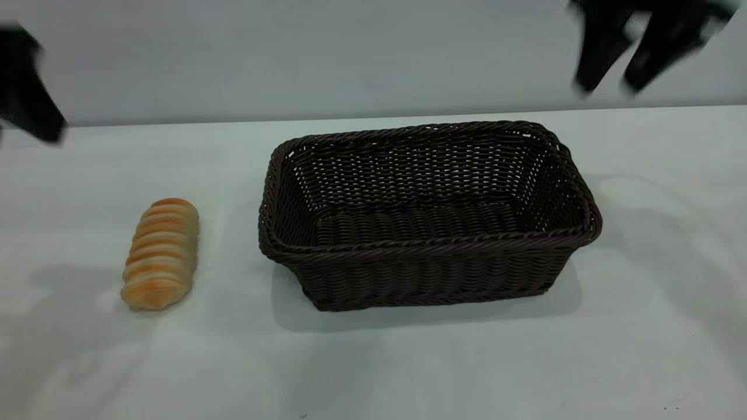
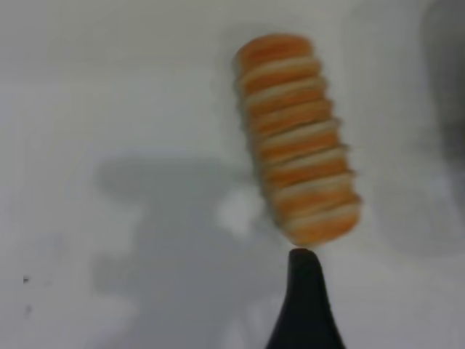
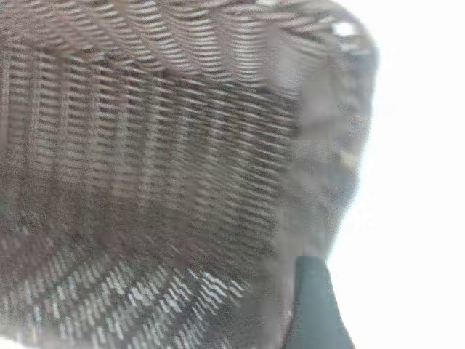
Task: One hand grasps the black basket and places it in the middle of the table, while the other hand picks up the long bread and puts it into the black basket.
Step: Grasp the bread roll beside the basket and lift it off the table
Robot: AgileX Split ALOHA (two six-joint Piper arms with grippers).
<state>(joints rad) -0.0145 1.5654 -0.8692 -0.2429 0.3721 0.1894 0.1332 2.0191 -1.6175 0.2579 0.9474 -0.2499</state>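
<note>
The black basket stands upright near the middle of the white table, and nothing lies in it. The long bread lies on the table left of the basket, apart from it. My left gripper hangs at the far left edge, above and behind the bread. In the left wrist view one dark finger points at the end of the bread with no second finger against it. My right gripper is open and empty, high above the basket's right end. Its finger shows over the basket's end wall.
A plain pale wall runs behind the table's far edge. Bare white tabletop lies in front of the basket and to its right.
</note>
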